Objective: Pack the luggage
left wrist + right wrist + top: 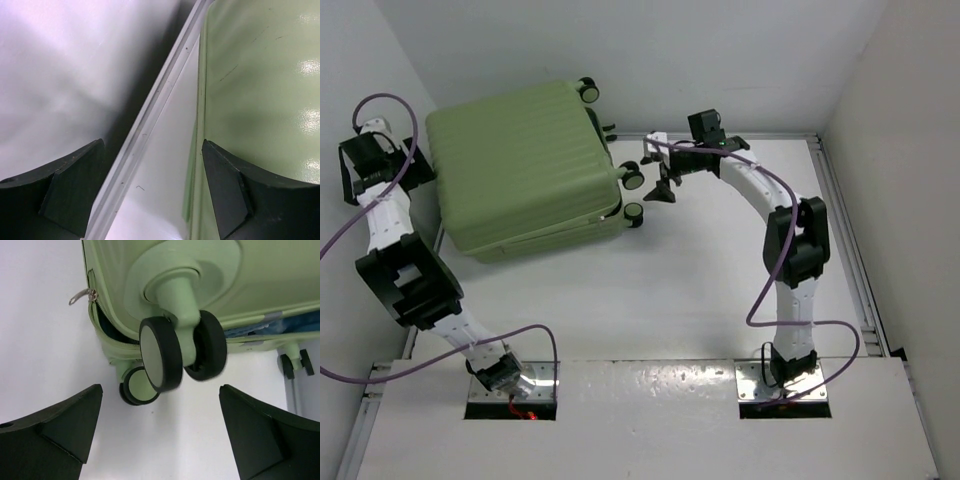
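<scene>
1. The desk (670, 290) carries one task item, the luggage (525, 165), a light green hard-shell suitcase. It lies flat at the far left of the desk with its wheels pointing toward my right arm.
2. My right hand (157, 430) is released: the fingers stand wide apart and grasp nothing. It hovers just beside the wheel end of the luggage, facing a twin caster wheel (160, 360) without touching it.
3. Past that wheel the two shell halves are lowered together but not sealed.
   - A gap runs along the seam, and light blue lining (280, 325) shows through it.
   - The zipper pull (80, 295) hangs at the corner, so I judge that the zip has not been run round this end.
4. My left hand (150, 175) is also released and grasps nothing. It sits at the far left side of the luggage. One finger is over the desk's edge rail (145, 130), and the other is over the green shell.
5. Judged progress:
   - Done: the lid is down on the base, so I take the loading to be finished or nearly so.
   - Cannot tell: the contents are hidden.
   - Left: press the halves fully together and zip the seam shut.
   - Neither hand has hold of the zipper yet.
</scene>
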Tool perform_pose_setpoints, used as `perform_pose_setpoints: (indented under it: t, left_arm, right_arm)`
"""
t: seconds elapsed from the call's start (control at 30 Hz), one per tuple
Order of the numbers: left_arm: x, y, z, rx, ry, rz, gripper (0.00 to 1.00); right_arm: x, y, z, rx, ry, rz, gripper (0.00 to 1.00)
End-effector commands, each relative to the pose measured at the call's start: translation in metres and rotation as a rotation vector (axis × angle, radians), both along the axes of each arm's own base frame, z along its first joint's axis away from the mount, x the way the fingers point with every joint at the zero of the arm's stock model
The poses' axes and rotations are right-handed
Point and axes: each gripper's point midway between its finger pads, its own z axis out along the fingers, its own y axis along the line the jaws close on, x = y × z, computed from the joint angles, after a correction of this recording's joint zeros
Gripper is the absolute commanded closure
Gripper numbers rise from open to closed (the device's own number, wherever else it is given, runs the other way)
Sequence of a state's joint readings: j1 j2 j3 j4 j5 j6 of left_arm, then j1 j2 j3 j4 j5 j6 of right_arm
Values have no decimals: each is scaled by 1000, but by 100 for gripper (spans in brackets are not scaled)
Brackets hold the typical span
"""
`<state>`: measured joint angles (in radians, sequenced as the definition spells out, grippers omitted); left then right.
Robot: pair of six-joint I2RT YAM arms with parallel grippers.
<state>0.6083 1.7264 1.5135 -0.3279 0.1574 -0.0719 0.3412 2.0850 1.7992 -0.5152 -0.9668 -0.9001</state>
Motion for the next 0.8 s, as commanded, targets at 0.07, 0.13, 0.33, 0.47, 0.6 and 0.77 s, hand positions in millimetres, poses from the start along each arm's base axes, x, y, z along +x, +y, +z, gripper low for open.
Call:
perform_pose_setpoints:
  t: [0.07,0.13,0.33,0.47,0.6,0.77]
  left_arm:
    - [17,-110,-63,-160,194,-280,15]
    - [28,-122,-63,-156,196,-314,15]
    - [49,-157,-60,-121,199,-382,15]
    - [57,-164,-55,-135,176,-389,15]
    - [55,-177,-50,-171,158,-414,15]
    - [34,-165,-14,-148,-10,-327,14]
  right_arm:
    - [24,18,38,5,-246,58,0]
    - [26,25,46,15,-248,73,0]
    - [18,41,48,29,-281,77,0]
    - [17,37,33,-46,-197,72,8]
    - [9,18,17,-114,-131,52,27]
    - [3,-18,5,-180,-94,39,61]
